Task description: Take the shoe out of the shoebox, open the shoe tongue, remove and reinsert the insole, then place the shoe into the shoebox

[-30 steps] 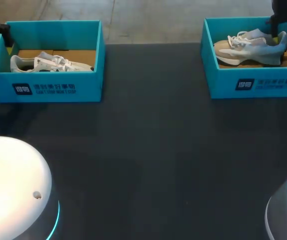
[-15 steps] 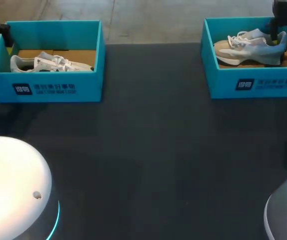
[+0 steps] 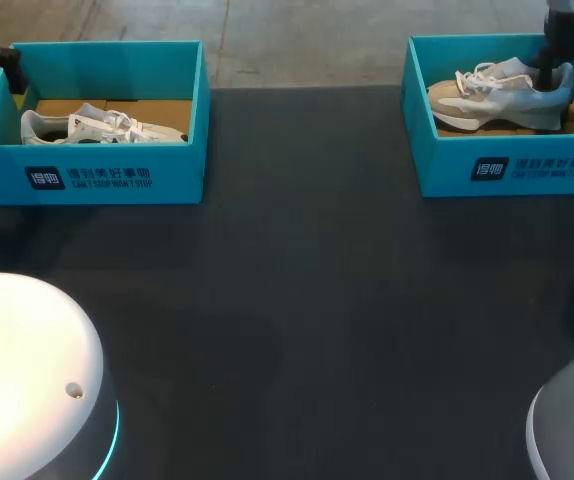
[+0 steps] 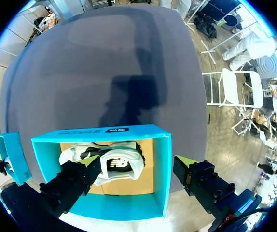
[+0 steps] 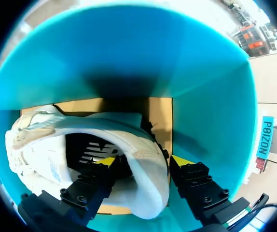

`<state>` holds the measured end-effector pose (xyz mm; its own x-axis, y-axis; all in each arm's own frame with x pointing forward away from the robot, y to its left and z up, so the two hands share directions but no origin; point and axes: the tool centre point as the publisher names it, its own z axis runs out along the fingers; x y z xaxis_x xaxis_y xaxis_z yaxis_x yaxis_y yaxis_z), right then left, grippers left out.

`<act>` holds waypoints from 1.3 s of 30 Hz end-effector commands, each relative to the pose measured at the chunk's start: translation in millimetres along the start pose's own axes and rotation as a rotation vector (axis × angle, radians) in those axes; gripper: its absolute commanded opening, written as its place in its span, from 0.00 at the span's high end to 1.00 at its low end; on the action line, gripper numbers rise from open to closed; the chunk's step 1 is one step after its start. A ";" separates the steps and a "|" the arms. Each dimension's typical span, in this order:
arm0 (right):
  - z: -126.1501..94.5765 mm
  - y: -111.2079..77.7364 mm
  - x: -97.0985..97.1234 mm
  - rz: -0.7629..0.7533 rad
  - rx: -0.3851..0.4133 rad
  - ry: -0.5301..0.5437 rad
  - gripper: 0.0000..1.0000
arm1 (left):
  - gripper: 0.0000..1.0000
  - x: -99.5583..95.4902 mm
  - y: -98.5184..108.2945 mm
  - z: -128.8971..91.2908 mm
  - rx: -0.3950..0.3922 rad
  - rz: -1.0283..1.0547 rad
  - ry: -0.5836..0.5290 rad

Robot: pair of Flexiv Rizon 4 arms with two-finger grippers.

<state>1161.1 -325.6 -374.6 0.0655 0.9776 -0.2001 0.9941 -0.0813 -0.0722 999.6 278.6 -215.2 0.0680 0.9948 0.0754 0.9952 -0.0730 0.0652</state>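
A beige and grey shoe [image 3: 497,95] lies in the right teal shoebox [image 3: 507,170]. My right gripper [image 3: 557,62] comes down on its heel. In the right wrist view the right gripper [image 5: 143,162] is shut on the shoe's heel collar [image 5: 145,145], one finger inside the opening and the other outside, by the box wall [image 5: 211,121]. A white shoe [image 3: 97,126] lies in the left teal shoebox [image 3: 87,175]. My left gripper [image 4: 137,170] hangs open above that box's back edge, over the white shoe [image 4: 110,164] and not touching it.
The two shoeboxes stand at the far left and far right of the dark table [image 3: 297,300]. The round bases of my arms [image 3: 27,380] fill the near corners.
My right gripper has shifted slightly at the shoe's heel, and the shoe has stayed in place. The left arm and the white shoe have not moved.
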 end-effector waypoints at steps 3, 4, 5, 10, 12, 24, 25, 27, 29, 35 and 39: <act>9.5 11.7 -2.4 -0.006 0.084 0.019 0.33 | 0.00 0.1 -1.3 -0.5 -0.003 0.000 0.002; 10.6 11.3 -2.8 -0.004 0.086 0.021 0.32 | 0.00 0.1 -1.3 -0.5 -0.003 0.000 0.002; 11.5 10.8 -3.4 -0.003 0.088 0.022 0.31 | 0.00 0.1 -1.3 -0.5 -0.003 0.000 0.002; 16.8 8.7 -4.9 0.001 0.101 0.050 0.33 | 0.00 0.1 -1.3 -0.5 -0.003 0.000 0.002; 18.3 9.0 -3.9 -0.003 0.104 0.055 0.32 | 0.00 0.1 -1.3 -0.5 -0.003 0.000 0.002; 22.1 9.1 -1.0 -0.012 0.115 0.064 0.59 | 0.00 0.1 -1.3 -0.5 -0.003 0.000 0.002; 22.4 8.6 -1.0 -0.010 0.116 0.064 0.61 | 0.00 0.1 -1.3 -0.5 -0.003 0.000 0.002; 22.7 7.6 -0.8 -0.008 0.118 0.064 0.68 | 0.00 0.1 -1.3 -0.5 -0.003 0.000 0.002; 22.5 6.6 -0.5 -0.006 0.119 0.063 0.77 | 0.00 0.1 -1.3 -0.5 -0.003 0.000 0.002; 14.8 3.2 -1.0 -0.002 0.109 0.048 1.00 | 0.00 0.1 -1.3 -0.5 -0.003 0.000 0.002; 7.0 1.3 -1.0 -0.001 0.096 0.044 1.00 | 0.00 0.1 -1.3 -0.5 -0.003 0.000 0.002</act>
<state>1156.9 -331.0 -385.5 0.0707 0.9857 -0.1529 0.9947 -0.0811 -0.0633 999.6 278.6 -215.2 0.0680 0.9948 0.0754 0.9952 -0.0729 0.0652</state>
